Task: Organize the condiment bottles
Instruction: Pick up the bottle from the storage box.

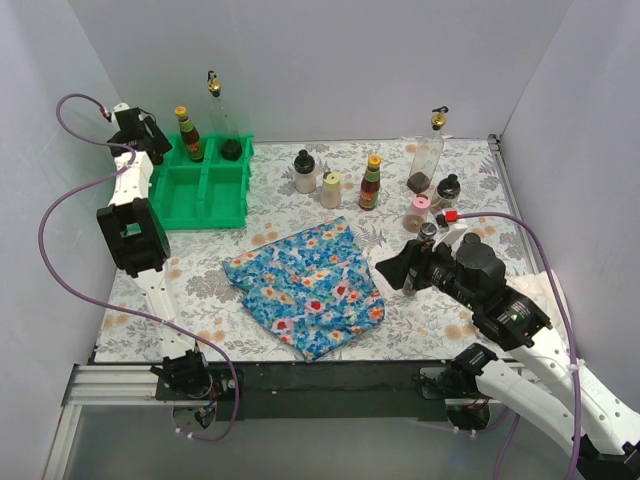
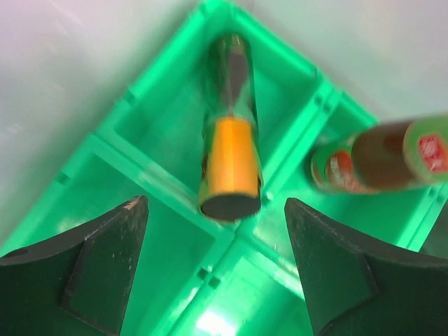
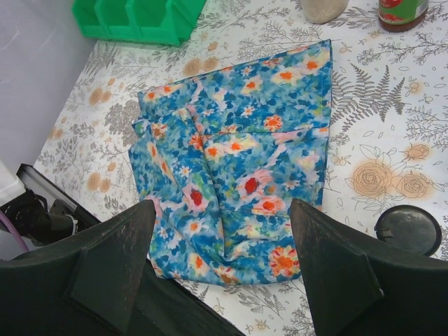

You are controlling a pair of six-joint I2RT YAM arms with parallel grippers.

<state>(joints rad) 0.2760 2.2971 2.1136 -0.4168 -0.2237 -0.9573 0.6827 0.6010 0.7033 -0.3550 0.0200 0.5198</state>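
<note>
A: Asking about the left gripper [image 2: 213, 206].
B: Hanging above the green tray [image 1: 200, 215], spreading wide, gripping nothing, not touching the gold-topped bottle [image 2: 229, 168] below.
A: Looking for the red-labelled sauce [image 1: 190, 135]?
B: Standing in the tray's far middle pocket, just beside that gold-topped bottle in the far right pocket.
A: Checking the right gripper [image 3: 222, 210].
B: Spreading wide too, holding nothing, hovering over the blue floral cloth [image 3: 238, 140].
A: Spotting the white black-capped bottle [image 1: 305, 172] and cream shaker [image 1: 331, 190]?
B: Standing side by side on the table [image 1: 200, 270], right of the tray.

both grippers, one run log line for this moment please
left gripper: open, not touching orange-necked bottle | bottle: standing in green tray | right gripper: open over floral cloth, holding nothing
</note>
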